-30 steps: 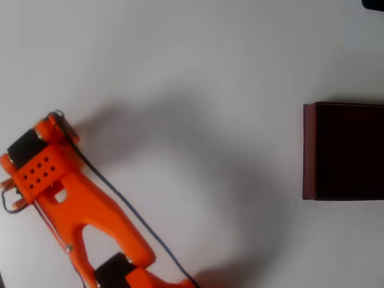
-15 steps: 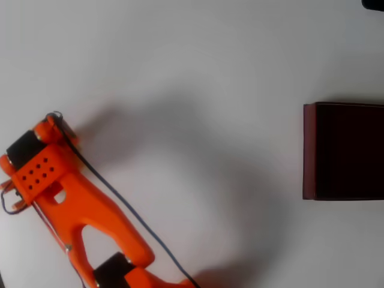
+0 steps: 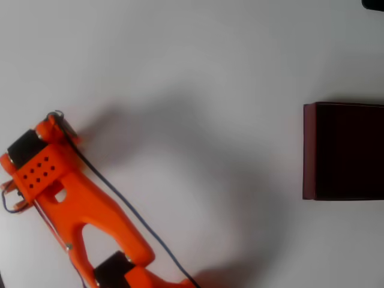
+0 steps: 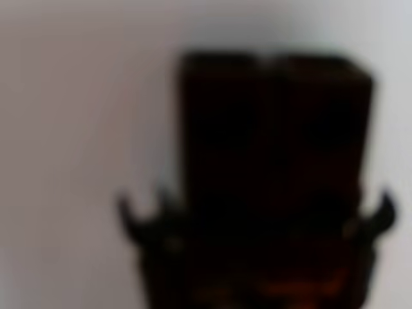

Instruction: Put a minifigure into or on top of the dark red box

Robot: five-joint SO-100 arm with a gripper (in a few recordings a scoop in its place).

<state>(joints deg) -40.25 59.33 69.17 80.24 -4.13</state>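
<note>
Boxes: you have one dark red box (image 3: 344,151) at 3 o'clock in the overhead view, cut by the right edge, its near-black interior facing up.
Arms: one orange arm (image 3: 72,198) lies at 8 o'clock in the overhead view, with a dark cable (image 3: 129,210) running along it.
Minifigure: you cannot pick it out in the overhead view, and the wrist view is too blurred to show it.
Jaws: the wrist view shows a dark mass (image 4: 270,167) from centre to 6 o'clock, too blurred for you to tell how far apart the jaws stand or whether they hold anything.
Change: compared with half a second ago, the arm sits in almost the same spot; the box has not moved.
Bench: plain white (image 3: 192,60), with the arm's soft grey shadow spread across the middle.
Corner: a small dark shape (image 3: 373,4) sits at 1 o'clock by the top right corner.
</note>
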